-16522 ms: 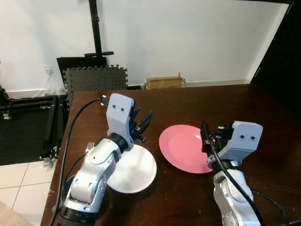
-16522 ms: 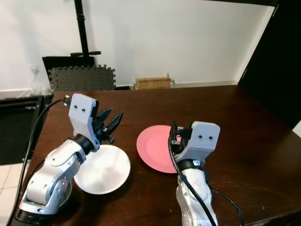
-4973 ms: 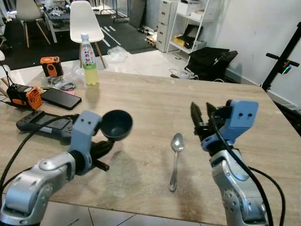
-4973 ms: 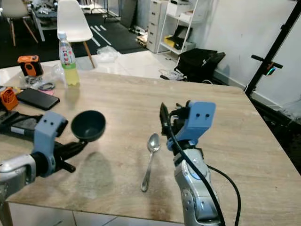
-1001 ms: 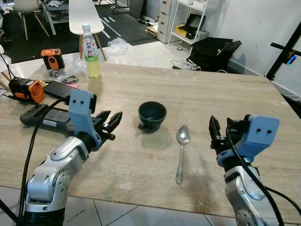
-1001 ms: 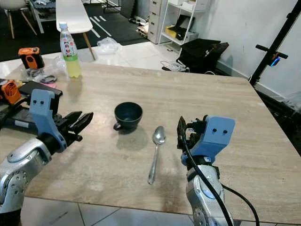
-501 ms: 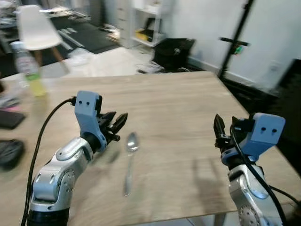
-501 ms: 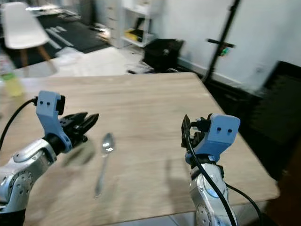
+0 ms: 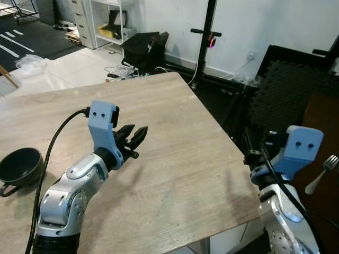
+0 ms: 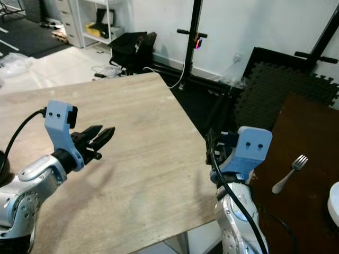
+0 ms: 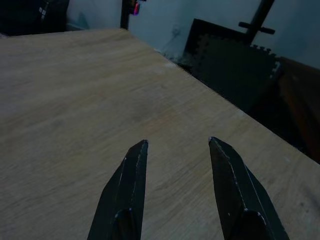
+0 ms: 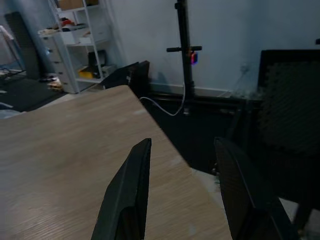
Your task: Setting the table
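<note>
A dark cup (image 9: pixel 20 164) stands on the light wooden table (image 9: pixel 175 159) at the far left. A silver fork (image 10: pixel 288 172) lies on a dark brown table (image 10: pixel 310 132) to the right, with the rim of a white plate (image 10: pixel 334 205) near it. My left gripper (image 9: pixel 139 136) hovers open over the wooden table, right of the cup, holding nothing. In the left wrist view its fingers (image 11: pixel 129 180) stand apart above bare wood. My right gripper (image 10: pixel 210 145) is open and empty at the wooden table's right edge, its fingers (image 12: pixel 131 190) spread.
A gap of floor separates the two tables. Black foam mats (image 10: pixel 270 87) lean against the wall behind it. A black stand (image 10: pixel 192 32) and a black bag (image 10: pixel 130 45) sit beyond the wooden table's far corner. White shelves (image 9: pixel 106 21) stand at the back left.
The camera has swung right: the spoon has left the picture, the cup sits at the far left, and the dark table with the fork has come in. Both grippers stay open.
</note>
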### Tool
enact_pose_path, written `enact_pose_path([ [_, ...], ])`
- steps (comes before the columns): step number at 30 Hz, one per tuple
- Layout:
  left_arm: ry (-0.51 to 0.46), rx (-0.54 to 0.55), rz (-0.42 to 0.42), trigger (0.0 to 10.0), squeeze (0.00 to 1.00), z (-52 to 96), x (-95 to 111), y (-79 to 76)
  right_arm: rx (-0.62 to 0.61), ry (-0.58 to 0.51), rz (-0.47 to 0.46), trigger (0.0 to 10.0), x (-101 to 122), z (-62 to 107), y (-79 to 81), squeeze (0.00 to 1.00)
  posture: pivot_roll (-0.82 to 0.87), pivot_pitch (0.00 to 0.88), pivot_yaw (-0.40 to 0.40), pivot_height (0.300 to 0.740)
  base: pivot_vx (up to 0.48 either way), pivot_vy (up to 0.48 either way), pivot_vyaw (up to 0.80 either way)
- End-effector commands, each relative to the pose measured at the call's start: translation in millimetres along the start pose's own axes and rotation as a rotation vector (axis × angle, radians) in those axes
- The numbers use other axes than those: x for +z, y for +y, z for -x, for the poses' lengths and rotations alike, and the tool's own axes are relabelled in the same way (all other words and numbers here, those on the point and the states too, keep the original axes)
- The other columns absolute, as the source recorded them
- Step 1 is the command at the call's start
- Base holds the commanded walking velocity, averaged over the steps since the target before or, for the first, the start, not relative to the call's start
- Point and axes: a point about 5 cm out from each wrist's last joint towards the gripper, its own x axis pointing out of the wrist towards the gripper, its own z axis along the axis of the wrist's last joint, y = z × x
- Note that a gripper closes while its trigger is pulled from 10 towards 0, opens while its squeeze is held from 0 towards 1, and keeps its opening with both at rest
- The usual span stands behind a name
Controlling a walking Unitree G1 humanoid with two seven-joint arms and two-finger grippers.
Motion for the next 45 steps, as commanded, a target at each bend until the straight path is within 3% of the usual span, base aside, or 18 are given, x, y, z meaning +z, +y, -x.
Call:
enact_pose_path([
  [1, 0.01, 0.0, -0.004, 10.0, 0.0, 2.6, -3.5, 0.0, 0.002, 0.017, -0.005, 10.0, -4.1, 2.0, 0.0, 0.0, 0.07, 0.123, 0.031, 0.74, 0.0, 0.0, -0.59],
  [11, 0.013, -0.012, -0.012, 10.0, 0.0, 0.9, -4.8, -1.9, -0.002, 0.019, -0.007, 10.0, -4.2, 2.2, -0.7, 0.0, 0.07, 0.122, 0.032, 0.74, 0.0, 0.0, -0.8],
  [23, 0.006, -0.016, -0.009, 10.0, 0.0, 0.1, -5.9, -2.1, 0.003, 0.018, -0.004, 10.0, -4.1, 1.8, -0.1, 0.0, 0.07, 0.118, 0.033, 0.74, 0.0, 0.0, -0.07],
  [37, 0.005, -0.027, -0.016, 10.0, 0.0, -1.0, -6.9, -4.2, 0.009, 0.009, 0.011, 10.0, -3.0, 0.9, 0.4, 0.0, 0.06, 0.113, 0.031, 0.74, 0.318, -0.332, -0.47],
  [45, 0.006, -0.025, -0.022, 10.0, 0.0, -1.2, -7.3, -4.6, 0.01, 0.011, 0.016, 10.0, -3.5, 0.8, 0.9, 0.0, 0.06, 0.117, 0.031, 0.74, 0.101, 0.0, 0.0],
])
